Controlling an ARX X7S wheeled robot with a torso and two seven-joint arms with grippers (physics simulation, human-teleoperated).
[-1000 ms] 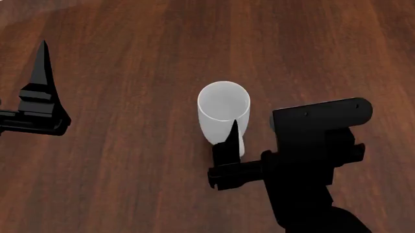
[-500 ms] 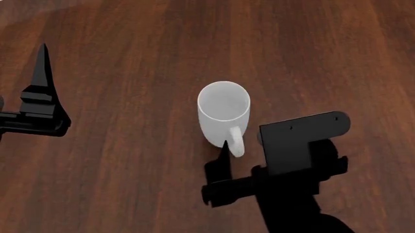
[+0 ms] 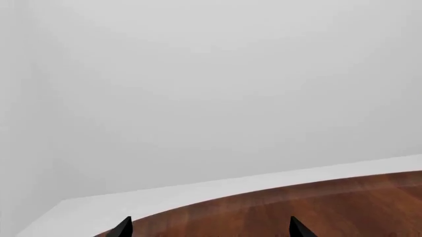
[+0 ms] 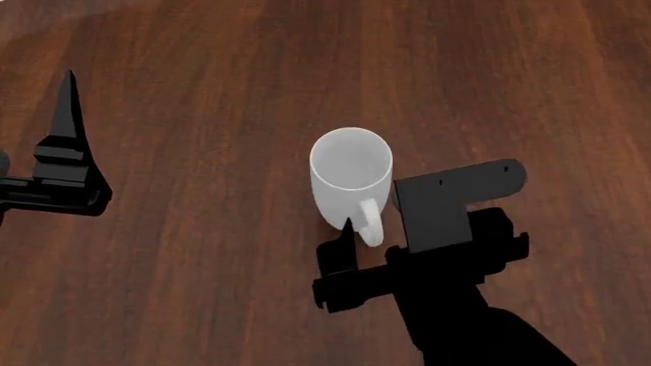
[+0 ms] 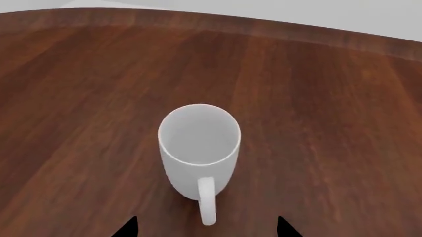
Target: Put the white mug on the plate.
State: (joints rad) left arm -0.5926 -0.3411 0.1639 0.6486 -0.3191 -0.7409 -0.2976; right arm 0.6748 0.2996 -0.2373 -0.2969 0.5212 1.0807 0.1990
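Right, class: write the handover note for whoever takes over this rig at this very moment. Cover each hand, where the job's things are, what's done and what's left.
Right hand: open, holding nothing, at the handle side of the white mug, fingertips either side of the handle, not gripping.
Left hand: open, holding nothing, off to the left, away from the mug.
White mug: upright on the wooden table, handle pointing toward the robot.
Plate: not in any view.
Done: right hand lined up on the handle.
Left: grasp the mug, lift, find the plate, set the mug on it.
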